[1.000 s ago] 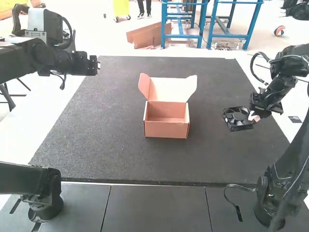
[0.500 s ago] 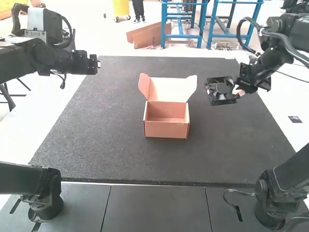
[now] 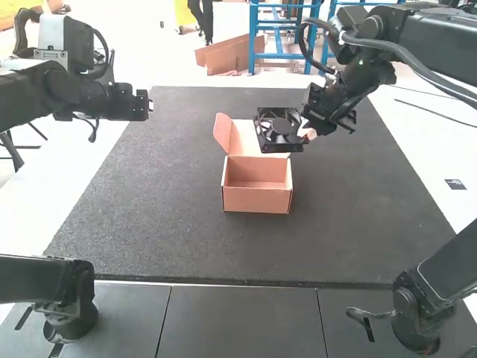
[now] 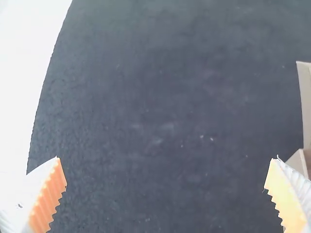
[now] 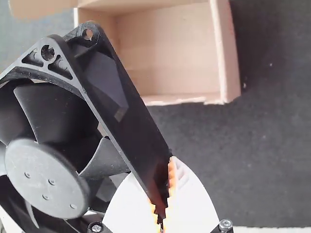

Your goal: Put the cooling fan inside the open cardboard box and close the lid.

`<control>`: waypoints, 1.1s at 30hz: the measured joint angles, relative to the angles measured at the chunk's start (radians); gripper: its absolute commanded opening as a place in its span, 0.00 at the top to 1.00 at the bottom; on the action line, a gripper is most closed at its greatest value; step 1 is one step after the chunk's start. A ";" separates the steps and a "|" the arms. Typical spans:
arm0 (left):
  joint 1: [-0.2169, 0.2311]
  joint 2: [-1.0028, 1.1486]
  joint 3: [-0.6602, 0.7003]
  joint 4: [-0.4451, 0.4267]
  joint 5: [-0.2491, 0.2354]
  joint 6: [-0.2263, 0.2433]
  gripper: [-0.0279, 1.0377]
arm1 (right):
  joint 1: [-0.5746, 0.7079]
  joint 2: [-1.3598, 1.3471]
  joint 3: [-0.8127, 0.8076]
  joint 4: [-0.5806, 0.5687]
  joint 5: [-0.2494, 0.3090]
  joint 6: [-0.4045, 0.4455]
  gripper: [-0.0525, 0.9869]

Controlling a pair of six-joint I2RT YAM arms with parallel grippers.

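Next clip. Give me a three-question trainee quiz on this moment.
1. Which one grips the cooling fan: the left pincer or the right pincer?
2. True or false: the cardboard box has its lid shut.
3. The left pincer is: A) shut on the box, B) open over the mat, C) holding the fan.
Key: 1 right pincer, on the fan's frame edge; 2 false, the lid stands up; 3 B.
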 measured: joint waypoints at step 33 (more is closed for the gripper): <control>0.000 -0.033 0.000 -0.013 0.002 -0.015 0.06 | 0.016 0.505 0.080 0.158 -0.014 0.095 0.96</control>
